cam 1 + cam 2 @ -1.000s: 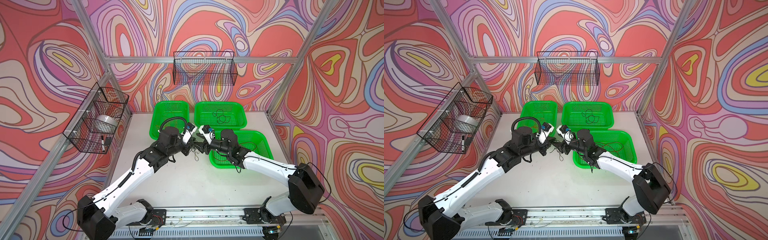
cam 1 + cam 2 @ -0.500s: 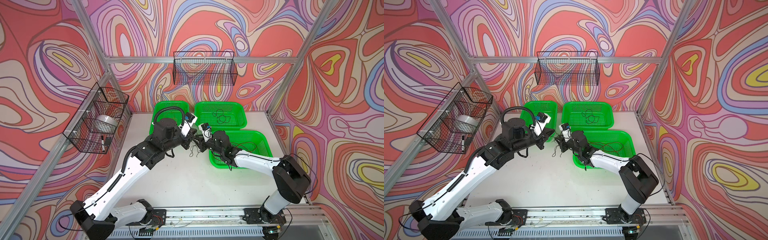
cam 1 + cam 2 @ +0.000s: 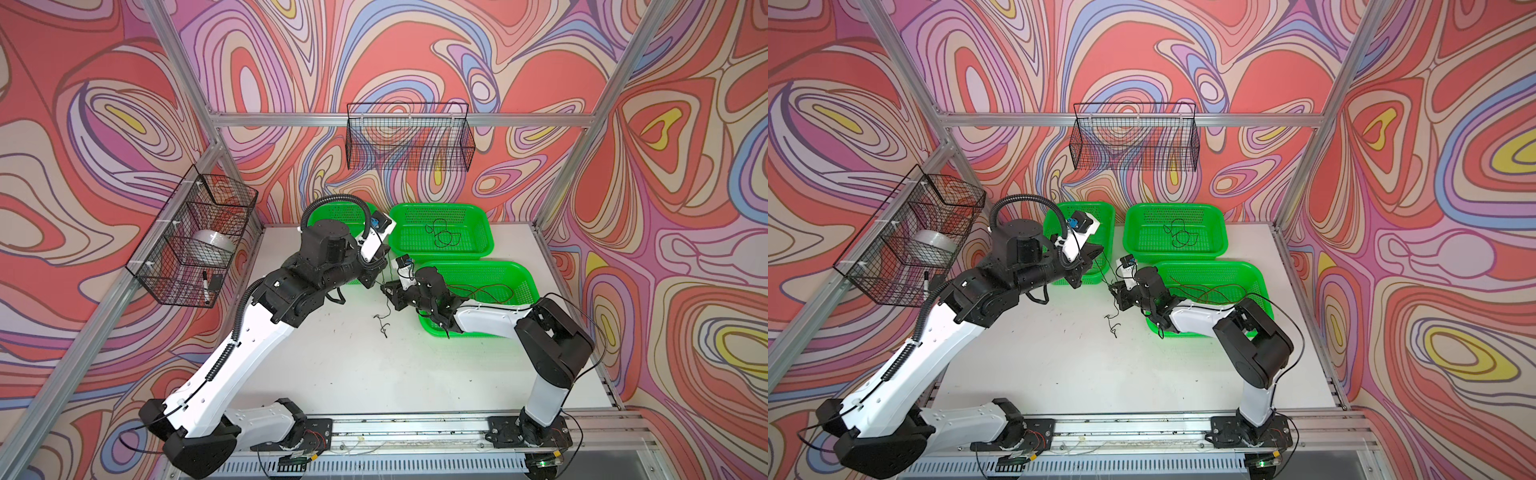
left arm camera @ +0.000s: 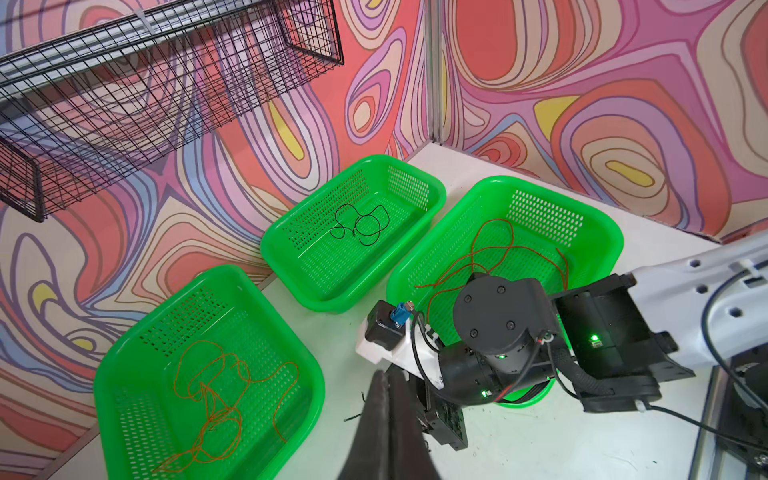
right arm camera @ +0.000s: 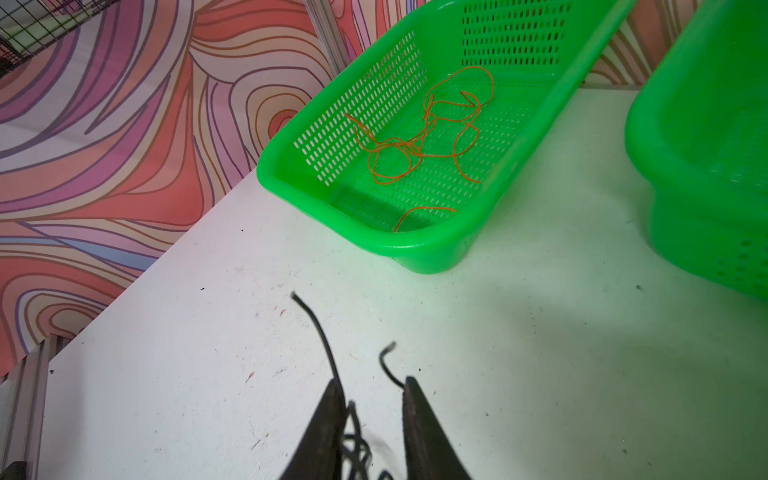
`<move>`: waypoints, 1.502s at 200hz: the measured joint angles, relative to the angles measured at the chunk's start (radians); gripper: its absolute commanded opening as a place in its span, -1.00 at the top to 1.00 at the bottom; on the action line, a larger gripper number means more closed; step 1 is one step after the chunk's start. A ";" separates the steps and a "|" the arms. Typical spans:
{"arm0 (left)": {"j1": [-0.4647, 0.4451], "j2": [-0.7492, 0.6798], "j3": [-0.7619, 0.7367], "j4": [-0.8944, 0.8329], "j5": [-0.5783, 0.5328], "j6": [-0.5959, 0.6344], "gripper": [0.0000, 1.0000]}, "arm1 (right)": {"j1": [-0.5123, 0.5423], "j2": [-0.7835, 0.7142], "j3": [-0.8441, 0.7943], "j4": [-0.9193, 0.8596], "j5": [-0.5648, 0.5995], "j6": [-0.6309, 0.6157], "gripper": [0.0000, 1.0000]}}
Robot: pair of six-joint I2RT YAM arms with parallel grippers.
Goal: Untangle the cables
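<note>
A thin black cable (image 3: 383, 322) runs from my left gripper (image 3: 384, 259) down through my right gripper (image 3: 388, 289), and its curled end dangles onto the white table. The left gripper (image 4: 384, 376) is shut on the cable's upper part, just above and behind the right one. The right gripper (image 5: 372, 386) hovers low over the table. Its jaws stand a little apart, with a black cable (image 5: 320, 332) tangle loose between them. Orange cables (image 4: 208, 395) lie in the back left basket, another black cable (image 3: 442, 235) in the back middle basket, and dark red cables (image 4: 490, 249) in the right basket.
Three green baskets stand at the back and right: left (image 3: 1079, 204), middle (image 3: 440, 205), right (image 3: 478, 264). The right forearm lies across the right one. A wire basket (image 3: 409, 137) hangs on the back wall. Another (image 3: 195, 241) on the left wall holds a white roll and a marker.
The left gripper has lifted almost straight up, away from the right one, drawing the black cable out between them. The right gripper's jaws have narrowed and it has dropped nearer the table.
</note>
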 measured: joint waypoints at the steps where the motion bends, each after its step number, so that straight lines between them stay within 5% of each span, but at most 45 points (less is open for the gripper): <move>1: 0.000 0.000 0.001 -0.001 0.000 0.001 1.00 | 0.000 0.000 0.000 0.000 0.000 0.001 0.47; 131: 0.092 -0.032 0.033 -0.022 0.005 0.049 1.00 | 0.003 -0.057 -0.026 -0.030 0.094 -0.026 -0.22; 209: 0.174 -0.055 0.021 -0.021 0.006 0.060 1.00 | 0.003 -0.193 -0.113 0.013 0.057 -0.067 -0.32; 300: 0.387 -0.058 -0.110 -0.016 0.056 0.053 1.00 | 0.003 -0.308 -0.167 0.057 -0.010 -0.122 -0.35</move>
